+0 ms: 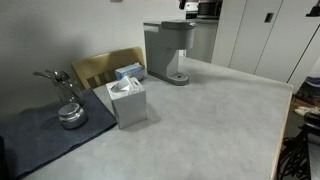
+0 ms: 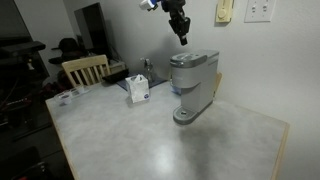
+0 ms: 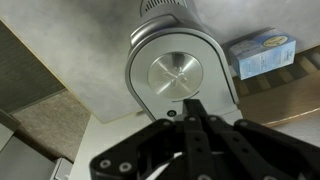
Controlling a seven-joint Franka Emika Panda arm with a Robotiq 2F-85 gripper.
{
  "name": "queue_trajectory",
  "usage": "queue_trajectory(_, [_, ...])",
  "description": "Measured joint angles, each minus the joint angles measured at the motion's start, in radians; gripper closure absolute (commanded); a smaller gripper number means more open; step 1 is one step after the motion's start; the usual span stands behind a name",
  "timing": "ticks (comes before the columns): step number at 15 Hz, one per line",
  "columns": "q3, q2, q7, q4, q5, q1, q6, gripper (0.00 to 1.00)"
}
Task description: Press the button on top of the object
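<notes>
A dark robot arm reaches down from above, its gripper (image 2: 184,38) pointing downward with fingers pressed together just above the round silver top of the tall grey boxy coffee machine (image 2: 194,85) on the pale table (image 2: 150,140), while the nearby blue cardboard box (image 3: 262,55) carries lettering seemingly too blurred to read.

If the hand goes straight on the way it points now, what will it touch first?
Most likely the top of the coffee machine. In the wrist view the hand points down at it, beside the round metal disc. The gap between them is unclear.
</notes>
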Motion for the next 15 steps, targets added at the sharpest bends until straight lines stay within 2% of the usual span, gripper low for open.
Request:
queue_trajectory(4, [-0.005, 0.023, 0.003, 0.022, 0.018, -0.009, -0.033, 1.00])
queue_trajectory(11, [-0.008, 0.023, 0.038, 0.063, 0.015, -0.007, -0.186, 1.00])
queue_trajectory(15, [-0.007, 0.026, 0.042, 0.064, 0.017, -0.007, -0.205, 1.00])
